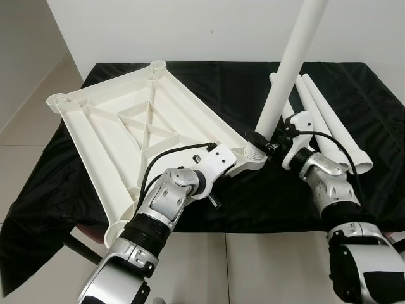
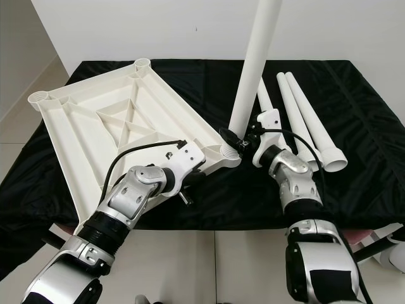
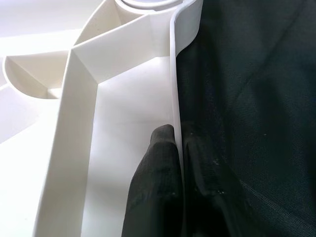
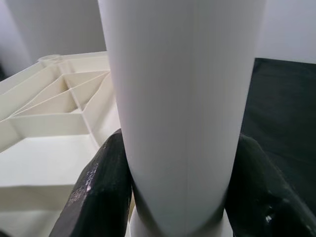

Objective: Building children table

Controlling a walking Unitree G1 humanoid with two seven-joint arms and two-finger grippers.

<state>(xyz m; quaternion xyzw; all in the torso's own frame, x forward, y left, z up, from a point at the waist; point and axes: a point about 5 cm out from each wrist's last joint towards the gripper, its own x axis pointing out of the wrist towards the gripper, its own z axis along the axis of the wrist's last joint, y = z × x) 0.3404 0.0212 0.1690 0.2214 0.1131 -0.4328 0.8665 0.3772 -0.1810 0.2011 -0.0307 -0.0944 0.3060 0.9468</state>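
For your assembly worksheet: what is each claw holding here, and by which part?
The left claw pinches the side rim of the upturned tabletop. The right claw grips the standing leg near its lower end, at the corner socket.

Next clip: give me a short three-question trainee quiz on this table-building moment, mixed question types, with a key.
1. True or false: the right gripper is closed around the upright leg standing in a corner socket of the tabletop.
2. What does the left gripper pinch?
A. a loose leg
B. the tabletop's edge wall
C. the black cloth
3. Fill in: the spare legs lie on the cloth to the robot's ____ of the upright leg.

Key
1. True; both black fingers press the leg's sides just above the socket.
2. B; one finger sits on each side of the thin white wall.
3. right
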